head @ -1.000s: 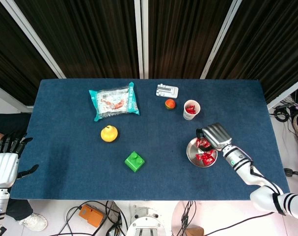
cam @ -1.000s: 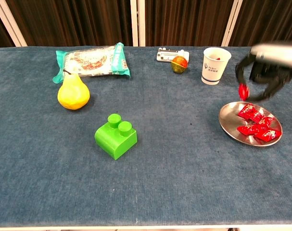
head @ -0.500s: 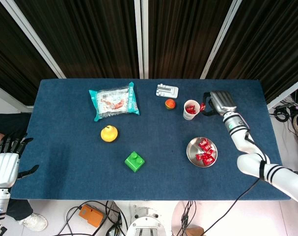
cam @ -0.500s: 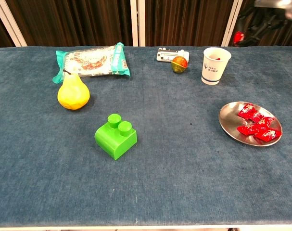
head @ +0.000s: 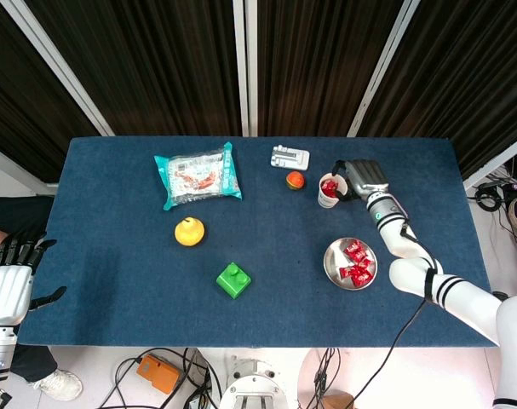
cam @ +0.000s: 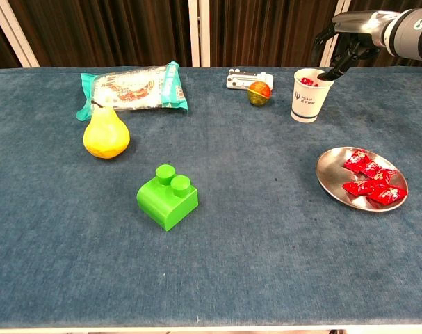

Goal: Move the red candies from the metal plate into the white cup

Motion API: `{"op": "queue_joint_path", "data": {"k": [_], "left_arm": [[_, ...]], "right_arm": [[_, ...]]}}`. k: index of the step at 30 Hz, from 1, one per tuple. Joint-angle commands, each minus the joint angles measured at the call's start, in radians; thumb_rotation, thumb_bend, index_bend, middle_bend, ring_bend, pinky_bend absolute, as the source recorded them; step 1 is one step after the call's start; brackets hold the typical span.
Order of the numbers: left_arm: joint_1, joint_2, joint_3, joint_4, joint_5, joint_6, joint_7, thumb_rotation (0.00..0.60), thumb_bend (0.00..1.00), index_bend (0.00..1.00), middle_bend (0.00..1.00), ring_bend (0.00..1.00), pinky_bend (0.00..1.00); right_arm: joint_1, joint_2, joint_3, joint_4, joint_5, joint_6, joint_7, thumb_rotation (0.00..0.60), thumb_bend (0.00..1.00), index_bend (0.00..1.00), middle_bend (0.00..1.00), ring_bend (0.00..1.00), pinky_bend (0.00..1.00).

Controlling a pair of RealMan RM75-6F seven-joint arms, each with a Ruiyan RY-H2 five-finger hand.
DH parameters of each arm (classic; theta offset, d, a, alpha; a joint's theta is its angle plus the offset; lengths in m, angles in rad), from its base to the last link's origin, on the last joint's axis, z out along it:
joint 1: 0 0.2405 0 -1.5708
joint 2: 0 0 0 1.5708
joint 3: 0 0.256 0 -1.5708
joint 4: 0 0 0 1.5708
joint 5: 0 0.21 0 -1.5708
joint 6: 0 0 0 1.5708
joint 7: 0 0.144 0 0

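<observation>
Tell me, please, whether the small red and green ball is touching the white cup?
Apart. The chest view shows bare blue cloth between the red and green ball and the white cup; the head view shows the same gap.

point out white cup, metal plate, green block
white cup point(cam: 310, 101), chest view, on its front wall.
metal plate point(cam: 330, 176), chest view, on the bare left rim.
green block point(cam: 167, 198), chest view, on its top face.

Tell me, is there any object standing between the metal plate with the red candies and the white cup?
Nothing visible does. The blue cloth between the metal plate and the white cup is bare. The small red-green ball sits to the cup's left, off that path. The right hand is over the cup.
</observation>
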Motion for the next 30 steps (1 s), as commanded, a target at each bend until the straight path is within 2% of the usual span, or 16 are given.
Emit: {"op": "queue_joint_path", "data": {"k": [1,4,7,9,12,16,20,23,30], "left_arm": [[-0.001,0.000,-0.001,-0.001,0.002,0.001,0.000,0.600,0.04,0.20,0.14,0.03,0.00],[-0.003,0.001,-0.002,-0.003,0.005,0.002,0.001,0.600,0.04,0.20,0.14,0.03,0.00],[-0.005,-0.001,-0.003,-0.001,0.007,0.001,0.001,0.600,0.04,0.20,0.14,0.03,0.00],[-0.007,-0.005,-0.004,0.001,0.005,-0.001,-0.001,0.600,0.04,0.20,0.14,0.03,0.00],[-0.009,-0.009,-0.005,0.006,0.009,0.000,-0.005,0.600,0.04,0.20,0.14,0.03,0.00],[-0.008,-0.010,-0.004,0.011,0.011,0.003,-0.009,0.600,0.04,0.20,0.14,0.03,0.00],[-0.005,-0.012,-0.005,0.013,0.010,0.009,-0.013,0.600,0.04,0.20,0.14,0.03,0.00],[-0.006,-0.016,-0.004,0.015,0.013,0.009,-0.014,0.600,0.04,0.20,0.14,0.03,0.00],[-0.004,-0.016,-0.001,0.014,0.019,0.015,-0.013,0.600,0.04,0.20,0.14,0.03,0.00]], "right_arm": [[-0.016,0.024,0.002,-0.033,-0.017,0.026,0.013,0.600,0.48,0.43,0.99,1.00,1.00],[-0.043,0.061,0.001,-0.086,-0.048,0.066,0.031,0.600,0.48,0.42,0.99,1.00,1.00],[-0.105,0.123,-0.016,-0.197,-0.124,0.149,0.068,0.600,0.48,0.44,0.99,1.00,1.00],[-0.155,0.172,-0.049,-0.281,-0.194,0.205,0.090,0.600,0.47,0.46,0.99,1.00,1.00],[-0.220,0.231,-0.112,-0.370,-0.290,0.269,0.094,0.600,0.39,0.49,0.99,1.00,1.00],[-0.286,0.281,-0.198,-0.442,-0.400,0.328,0.082,0.600,0.34,0.53,0.99,1.00,1.00],[-0.310,0.292,-0.270,-0.466,-0.469,0.314,0.053,0.600,0.34,0.54,0.99,1.00,1.00],[-0.316,0.275,-0.301,-0.461,-0.490,0.296,0.019,0.600,0.34,0.55,0.99,1.00,1.00],[-0.301,0.224,-0.295,-0.423,-0.468,0.242,0.016,0.600,0.34,0.55,0.99,1.00,1.00]]}}
